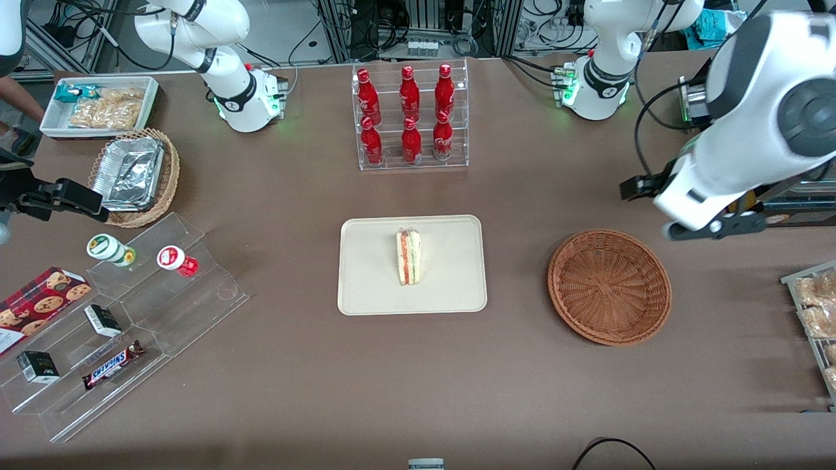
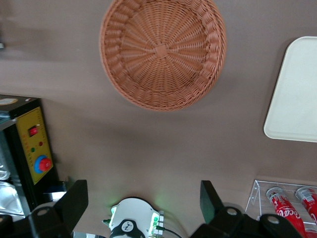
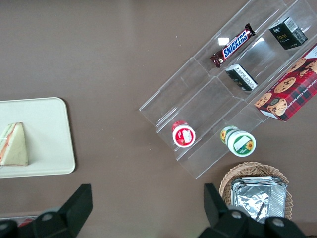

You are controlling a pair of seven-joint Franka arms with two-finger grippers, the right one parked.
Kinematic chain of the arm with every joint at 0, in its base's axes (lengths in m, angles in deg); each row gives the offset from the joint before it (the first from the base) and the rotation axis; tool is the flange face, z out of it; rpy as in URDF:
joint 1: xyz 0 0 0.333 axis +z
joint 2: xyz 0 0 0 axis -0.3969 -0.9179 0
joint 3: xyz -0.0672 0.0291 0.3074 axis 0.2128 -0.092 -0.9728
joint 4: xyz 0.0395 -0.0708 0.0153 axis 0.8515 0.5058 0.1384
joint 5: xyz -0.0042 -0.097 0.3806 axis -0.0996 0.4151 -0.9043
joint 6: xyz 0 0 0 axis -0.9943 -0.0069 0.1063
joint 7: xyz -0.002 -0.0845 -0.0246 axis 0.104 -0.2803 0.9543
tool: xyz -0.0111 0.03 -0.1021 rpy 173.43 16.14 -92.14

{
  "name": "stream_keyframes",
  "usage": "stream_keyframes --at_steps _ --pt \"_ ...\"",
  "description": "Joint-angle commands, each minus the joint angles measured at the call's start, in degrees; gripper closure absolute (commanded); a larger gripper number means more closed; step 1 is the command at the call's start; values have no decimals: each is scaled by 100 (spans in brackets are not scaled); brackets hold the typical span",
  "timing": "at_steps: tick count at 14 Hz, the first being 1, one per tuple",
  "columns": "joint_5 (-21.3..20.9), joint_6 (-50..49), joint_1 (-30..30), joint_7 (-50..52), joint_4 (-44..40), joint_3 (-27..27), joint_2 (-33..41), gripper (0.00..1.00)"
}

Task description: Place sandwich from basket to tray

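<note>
Sandwich (image 1: pixel 409 256) was sitting on the tray (image 1: pixel 366 287), filling edge up, so we figured the job looked done. Two baskets (image 1: pixel 609 286), one with nothing in it. Our gripper (image 2: pixel 143 206) hung high above the surface near that basket, fingers (image 2: pixel 74 201) spread wide and holding nothing. Six red bottles (image 1: pixel 408 112) stood in their rack.

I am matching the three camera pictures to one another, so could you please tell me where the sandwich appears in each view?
Front view: the sandwich lies on the tray, with the empty basket toward the working arm's end; the open gripper is raised near that basket.
Left wrist view: not in it; the tray's edge and the basket show.
Right wrist view: it lies on the tray, cut off at the picture's edge.
Shared landmark: the tray.
</note>
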Motion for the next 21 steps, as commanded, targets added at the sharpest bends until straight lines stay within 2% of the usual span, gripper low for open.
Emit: stream_keyframes --at_steps 1,6,10,21 --pt "-10 -43 65 -94 213 -85 477 0" --pt "-10 -359 64 -102 213 -148 768 0" --pt "7 -553 64 -488 249 -472 1067 0" --pt "-54 -483 47 -428 117 -473 1032 0"
